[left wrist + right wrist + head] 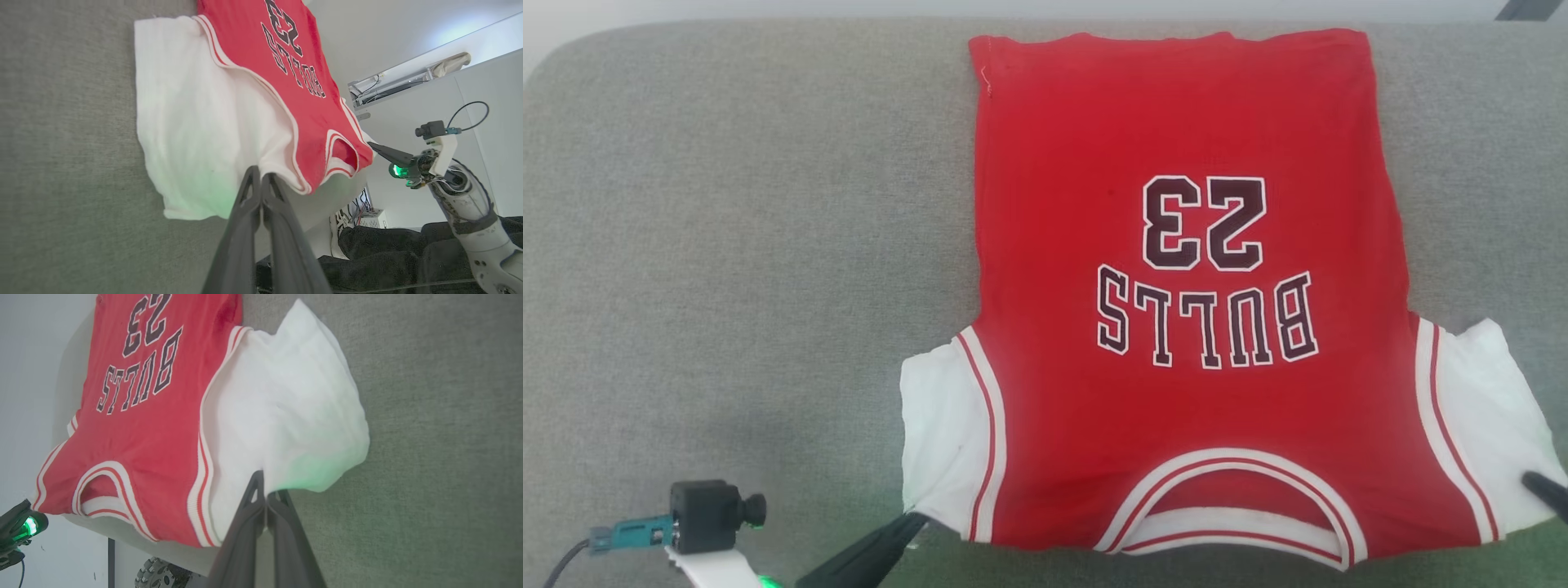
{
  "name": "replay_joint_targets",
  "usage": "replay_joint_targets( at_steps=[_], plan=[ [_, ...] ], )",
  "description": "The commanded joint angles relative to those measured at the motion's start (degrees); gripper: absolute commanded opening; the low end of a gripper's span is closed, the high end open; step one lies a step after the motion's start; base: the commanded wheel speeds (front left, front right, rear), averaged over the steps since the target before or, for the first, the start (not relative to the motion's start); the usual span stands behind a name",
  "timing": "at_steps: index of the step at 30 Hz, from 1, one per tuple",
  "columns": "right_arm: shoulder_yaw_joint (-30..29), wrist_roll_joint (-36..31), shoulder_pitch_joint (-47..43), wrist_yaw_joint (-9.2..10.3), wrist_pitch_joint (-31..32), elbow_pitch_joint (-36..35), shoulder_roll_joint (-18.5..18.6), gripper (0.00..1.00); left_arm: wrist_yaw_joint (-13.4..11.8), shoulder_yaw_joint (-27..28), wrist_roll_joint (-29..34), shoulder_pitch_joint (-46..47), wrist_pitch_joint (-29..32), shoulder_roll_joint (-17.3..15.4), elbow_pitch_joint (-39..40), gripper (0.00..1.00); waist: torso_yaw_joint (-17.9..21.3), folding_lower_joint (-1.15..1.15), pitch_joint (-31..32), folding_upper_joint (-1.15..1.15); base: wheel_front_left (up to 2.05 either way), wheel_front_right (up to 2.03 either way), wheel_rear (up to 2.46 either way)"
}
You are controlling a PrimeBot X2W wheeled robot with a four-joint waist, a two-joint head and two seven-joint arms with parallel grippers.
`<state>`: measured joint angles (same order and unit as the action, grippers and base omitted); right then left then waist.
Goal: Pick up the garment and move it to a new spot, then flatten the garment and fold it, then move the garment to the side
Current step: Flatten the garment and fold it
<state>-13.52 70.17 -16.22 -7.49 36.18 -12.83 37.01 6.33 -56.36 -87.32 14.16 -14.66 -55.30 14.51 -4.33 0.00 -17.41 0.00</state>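
The garment (1062,245) is laid flat, front up, on the right half of the table (727,245). Its hem is set along the far edge and its collar (1225,506) at the near edge, where it appears to stop just short of the edge. The lettering (1205,318) is seen upside down from the head.

The left gripper (260,176) is closed, and the near edge of the left sleeve (939,425) is pinched between its fingertips. The right gripper (267,486) is likewise closed on the near edge of the right sleeve (1478,408). Both sleeves are gripped along their near edges, so a hold on the cloth is judged to be in place on each side.

The garment is judged to be light, thin and limp. No shape will be kept by it when it is lifted; it will sag between the two holds and drape wherever it is unsupported. It is not fragile, but a thin layer can be slipped out of a shallow pinch, and two layers may be caught where only one is wanted.

Symmetric holds are best taken at matching points, such as sleeve corners, shoulders or hem corners, so that the cloth is kept taut and square. The striped trim (984,425) is thicker, and a firmer bite can be had there.
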Motion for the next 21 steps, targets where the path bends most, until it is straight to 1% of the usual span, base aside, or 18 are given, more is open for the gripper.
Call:
replay_joint_targets(
  at_steps=[1, 2, 3, 6, 10, 11, 13, 15, 16, 17, 21],
  plan=[
    [-1.0, -0.8, 0.6, 0.0, 0.1, -0.6, -1.3, 0.0, -0.6, 0.6, 1.0, 0.0, -0.4, 1.3, -0.5, 0.0, -0.2, 0.0, -0.3, 0.0, 0.0, 0.0, 0.0],
    [-1.0, -0.8, 0.6, 0.0, 0.1, -0.6, -1.3, 0.0, -0.6, 0.6, 1.0, 0.0, -0.4, 1.3, -0.5, 0.0, -0.2, 0.0, -0.3, 0.0, 0.0, 0.0, 0.0],
    [-0.7, -1.5, 1.3, -0.01, 0.7, -0.9, -1.6, 0.0, -0.7, 0.7, 1.3, 0.6, -0.4, 2.1, -1.3, 0.0, -0.2, 0.0, -0.4, 0.0, 0.0, 0.0, 0.0],
    [1.2, -3.6, 4.4, 0.0, 2.7, 0.8, -2.9, 0.0, -0.7, -0.1, 1.7, 2.8, 1.3, 5.3, -4.7, 0.0, -0.2, 0.0, -0.6, 0.0, 0.0, 0.0, 0.0],
    [5.6, -8.3, 8.8, -0.01, 5.1, 5.8, -3.9, 0.0, -0.7, -1.9, 3.0, 5.7, 4.0, 10.3, -12.2, 0.0, -0.1, 0.0, -1.2, 0.0, 0.0, 0.0, 0.0],
    [6.8, -10.0, 9.7, -0.01, 5.4, 7.0, -3.6, 0.0, -0.6, -2.4, 3.3, 6.3, 4.6, 11.5, -13.9, 0.0, -0.2, 0.0, -1.4, 0.0, 0.0, 0.0, 0.0],
    [9.9, -14.1, 10.9, 0.0, 5.0, 9.4, -2.7, 0.0, -0.2, -3.0, 3.7, 7.4, 5.3, 13.7, -17.5, 0.0, -0.2, 0.0, -1.9, 0.0, 0.0, 0.0, 0.0],
    [12.7, -16.4, 11.6, 0.04, 4.2, 11.8, -3.1, 0.0, -0.1, -3.7, 4.5, 8.1, 5.4, 15.5, -21.0, 0.0, -0.1, 0.0, -2.4, 0.0, 0.0, 0.0, 0.0],
    [14.2, -17.8, 11.8, 0.05, 3.6, 12.7, -2.6, 0.0, -0.4, -4.0, 5.2, 8.5, 5.3, 16.3, -23.0, 0.0, -0.1, 0.0, -2.6, 0.0, 0.0, 0.0, 0.0],
    [15.5, -18.8, 12.1, 0.08, 3.1, 13.7, -2.3, 0.0, -0.7, -4.4, 5.6, 8.6, 5.3, 17.0, -24.8, 0.0, 0.0, 0.0, -2.8, 0.0, 0.0, 0.0, 0.0],
    [18.8, -21.2, 12.7, 0.32, 0.4, 16.0, -0.9, 0.0, -0.2, -4.5, 5.6, 8.1, 3.8, 20.0, -28.8, 0.0, 0.6, 0.0, -3.2, 0.0, 0.0, 0.0, 0.0]
  ],
)
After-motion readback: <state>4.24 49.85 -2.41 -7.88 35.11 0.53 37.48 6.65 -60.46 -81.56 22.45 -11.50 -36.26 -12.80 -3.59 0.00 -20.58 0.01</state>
